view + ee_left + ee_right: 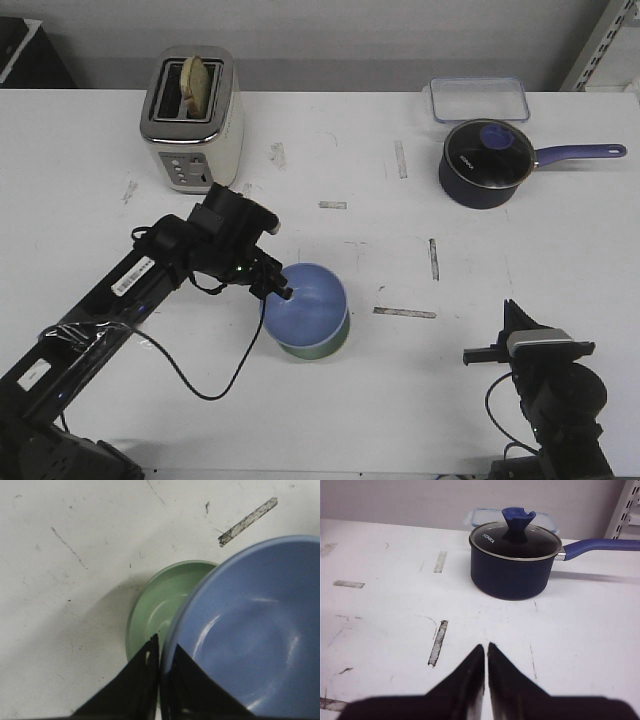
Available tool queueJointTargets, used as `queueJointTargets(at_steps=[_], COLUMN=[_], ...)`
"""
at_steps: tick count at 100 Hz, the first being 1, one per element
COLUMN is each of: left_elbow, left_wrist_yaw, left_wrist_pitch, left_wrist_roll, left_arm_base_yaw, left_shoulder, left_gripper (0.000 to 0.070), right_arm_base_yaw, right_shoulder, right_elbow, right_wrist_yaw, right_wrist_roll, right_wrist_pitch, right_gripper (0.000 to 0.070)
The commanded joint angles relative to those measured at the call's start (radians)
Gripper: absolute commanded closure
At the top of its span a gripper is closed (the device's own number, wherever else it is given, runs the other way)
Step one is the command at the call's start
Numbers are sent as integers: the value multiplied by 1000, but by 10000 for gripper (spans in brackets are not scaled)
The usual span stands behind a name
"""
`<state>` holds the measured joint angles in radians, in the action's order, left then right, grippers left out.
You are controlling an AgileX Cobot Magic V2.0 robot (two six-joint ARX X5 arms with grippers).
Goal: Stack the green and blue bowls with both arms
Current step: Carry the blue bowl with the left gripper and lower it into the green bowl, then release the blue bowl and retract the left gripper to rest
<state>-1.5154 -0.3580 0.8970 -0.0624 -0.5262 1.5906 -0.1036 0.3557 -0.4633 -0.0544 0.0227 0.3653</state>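
My left gripper (283,291) is shut on the rim of the periwinkle blue bowl (305,303) and holds it tilted over the mint green bowl (318,346), which stands on the table at centre front. In the left wrist view the jaws (161,649) pinch the blue bowl's (250,630) rim, one finger inside, one outside, and the green bowl (162,605) lies partly under it. I cannot tell whether the bowls touch. My right gripper (485,647) is shut and empty, low at the front right (510,310), far from both bowls.
A dark navy saucepan (485,165) with a glass lid and long handle stands at the back right, also in the right wrist view (512,560). A clear lidded container (478,98) lies behind it. A toaster (192,118) with bread stands at the back left.
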Motion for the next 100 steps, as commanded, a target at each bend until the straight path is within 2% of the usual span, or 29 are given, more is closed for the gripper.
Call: queueJointTargets(at_steps=[1, 50, 55, 72, 77, 82, 100], left_elbow=[-14, -14, -14, -14, -14, -14, -15], left_wrist_yaw=[-2, 28, 27, 24, 24, 24, 24], left_wrist_pitch=[-6, -7, -7, -8, -8, -8, -8], left_wrist_roll=[-13, -13, -13, -11, -4, -1, -1], left_arm_base_yaw=[-14, -23, -25, -37, -41, -45, -46], left_shoulder=[30, 99, 99, 99, 99, 99, 93], left_gripper=[700, 683, 600, 178, 81, 35, 38], right_arm_base_yaw=[-2, -2, -2, -2, -2, -2, -2], right_shoulder=[6, 6, 6, 6, 6, 6, 6], right_elbow=[-6, -6, -6, -6, -6, -6, -6], right_wrist_yaw=[2, 2, 2, 2, 2, 2, 2], right_wrist_roll=[4, 4, 4, 4, 4, 4, 4], right_wrist_pitch=[-5, -5, -5, -5, -5, -5, -5], right_gripper=[700, 700, 700, 700, 700, 700, 700])
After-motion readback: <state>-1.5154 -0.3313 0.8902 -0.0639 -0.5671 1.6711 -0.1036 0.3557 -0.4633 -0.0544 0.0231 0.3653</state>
